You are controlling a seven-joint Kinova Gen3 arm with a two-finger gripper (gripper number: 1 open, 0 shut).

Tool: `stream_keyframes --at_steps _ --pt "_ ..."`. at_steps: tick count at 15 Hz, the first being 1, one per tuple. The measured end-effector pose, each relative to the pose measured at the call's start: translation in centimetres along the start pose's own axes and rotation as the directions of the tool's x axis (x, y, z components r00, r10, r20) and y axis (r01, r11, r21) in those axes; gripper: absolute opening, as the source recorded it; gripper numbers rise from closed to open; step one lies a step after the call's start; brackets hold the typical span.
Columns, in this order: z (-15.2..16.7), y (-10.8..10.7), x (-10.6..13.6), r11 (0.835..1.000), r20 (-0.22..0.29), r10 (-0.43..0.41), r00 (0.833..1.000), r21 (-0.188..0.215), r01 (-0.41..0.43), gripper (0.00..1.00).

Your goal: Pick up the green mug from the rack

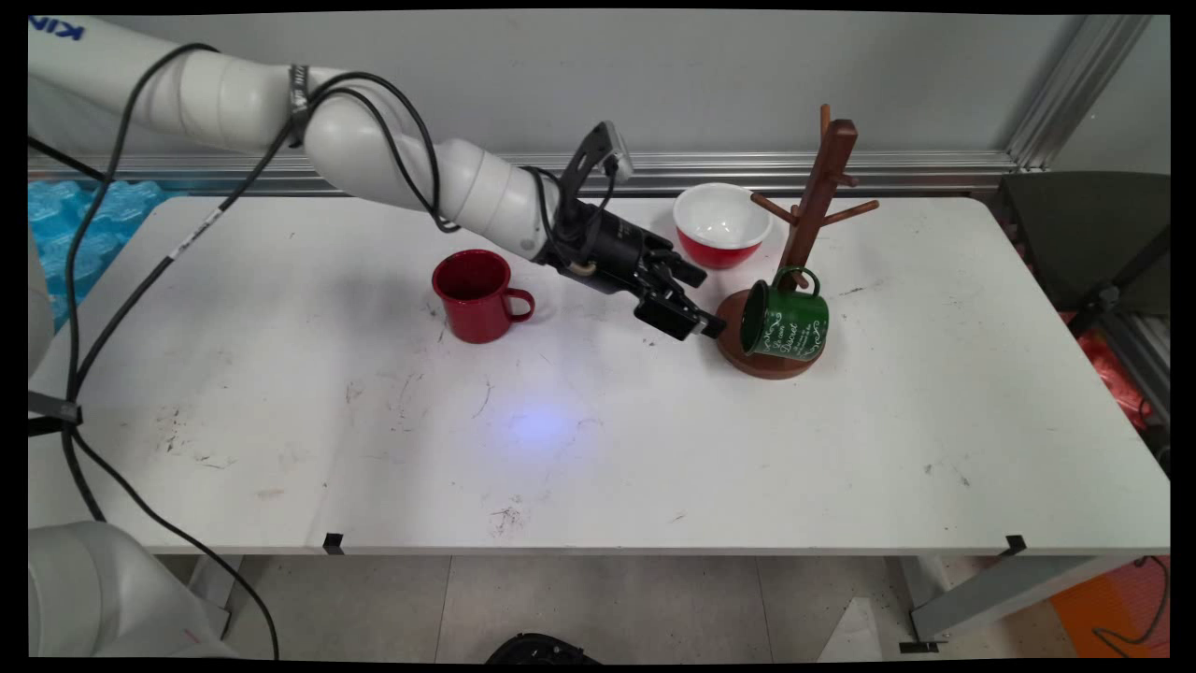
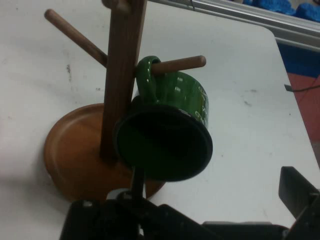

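My black two-finger gripper (image 1: 690, 297) hangs low over the white table (image 1: 598, 449) toward its far edge, fingers spread apart and holding nothing; its tips sit just beside the round base of a brown wooden mug tree (image 1: 811, 201); a green mug (image 1: 785, 322) with white lettering hangs by its handle on one of the tree's lower pegs, tilted, its dark opening facing my fingers; in the hand view the green mug (image 2: 165, 135) fills the middle, its handle looped over a peg in front of the tree's post (image 2: 122, 75); a red bowl (image 1: 721, 224) with a white inside stands beyond the gripper near the far edge, left of the tree; a red mug (image 1: 476, 294) stands upright beneath my forearm, handle pointing right, well apart from the tree.
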Motion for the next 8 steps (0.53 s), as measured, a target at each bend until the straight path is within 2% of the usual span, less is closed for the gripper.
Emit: stream_keyframes --at_steps 8 --pt "2.7 -0.1 -0.8 0.999 -0.021 -0.033 0.999 -0.001 0.033 1.00"
